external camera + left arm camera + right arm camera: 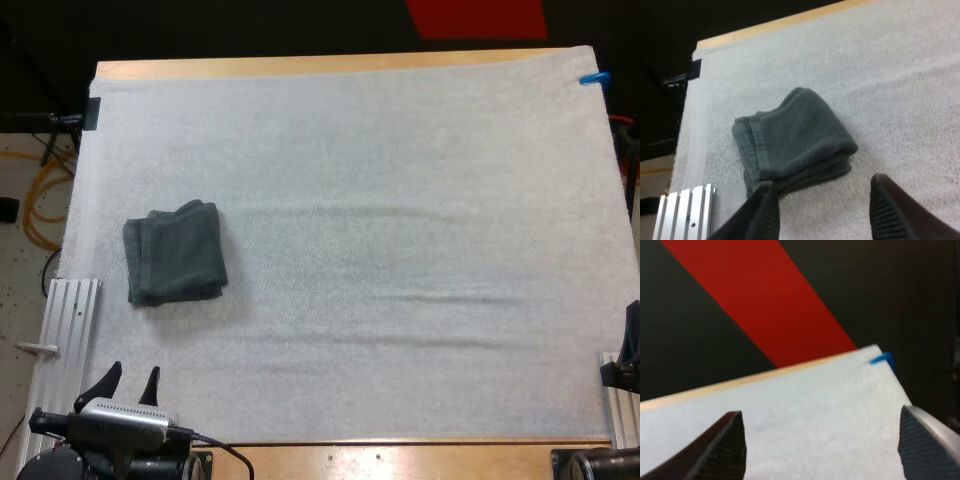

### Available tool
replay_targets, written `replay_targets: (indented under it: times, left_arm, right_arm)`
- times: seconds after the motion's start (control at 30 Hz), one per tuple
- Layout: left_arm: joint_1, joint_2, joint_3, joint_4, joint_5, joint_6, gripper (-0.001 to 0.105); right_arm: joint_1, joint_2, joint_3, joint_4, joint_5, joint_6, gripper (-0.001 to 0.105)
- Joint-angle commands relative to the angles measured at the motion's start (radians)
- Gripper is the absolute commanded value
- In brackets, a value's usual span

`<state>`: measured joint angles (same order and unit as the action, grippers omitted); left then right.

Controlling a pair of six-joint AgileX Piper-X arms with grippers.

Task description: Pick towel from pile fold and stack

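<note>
While a folded towel [175, 252] lies left on the surface [400, 300], my left claw [132, 376] and right claw [822, 440] gape empty.

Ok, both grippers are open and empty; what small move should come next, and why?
Likely none toward the towel: it already lies folded on the mat, clear of the open left gripper just short of it. I'd hold both arms back, the right gripper open and facing the mat's far corner, until a crumpled one is at hand.
</note>
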<state>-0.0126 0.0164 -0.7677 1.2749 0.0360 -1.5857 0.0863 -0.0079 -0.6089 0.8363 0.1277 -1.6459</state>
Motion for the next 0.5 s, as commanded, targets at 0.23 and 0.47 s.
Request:
replay_targets:
  times: [0.23, 0.47]
  left_arm:
    - [-0.001, -0.007, 0.002, -0.037, -0.004, -0.011, 0.04]
    - [-0.001, -0.007, 0.102, -0.29, 0.006, -0.011, 0.04]
  right_arm:
    - [0.001, -0.044, 0.005, 0.031, 0.01, -0.029, 0.063]
    - [0.001, -0.044, 0.005, 0.018, -0.062, -0.148, 0.063]
